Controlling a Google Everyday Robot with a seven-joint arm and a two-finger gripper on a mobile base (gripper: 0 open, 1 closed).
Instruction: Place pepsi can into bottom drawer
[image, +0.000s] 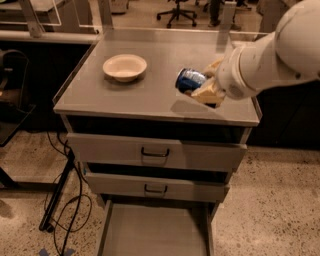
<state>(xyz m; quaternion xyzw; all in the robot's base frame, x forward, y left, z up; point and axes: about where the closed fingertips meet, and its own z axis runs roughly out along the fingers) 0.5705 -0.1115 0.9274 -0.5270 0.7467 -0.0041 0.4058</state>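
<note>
claw (206, 83): pinching the pepsi can (190, 80), over the table's (150, 102) right side
pepsi can: tilted, hanging off the surface, poking out left of the claw
bottom drawer (152, 231): pulled open below the front edge
bowl (125, 66): well apart, back-left

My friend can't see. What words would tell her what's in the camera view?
The robot's gripper holds the pepsi can, tipped sideways, over the right side of a grey cabinet top. A cream bowl sits on the left, and the bottom drawer is pulled open below.
</note>
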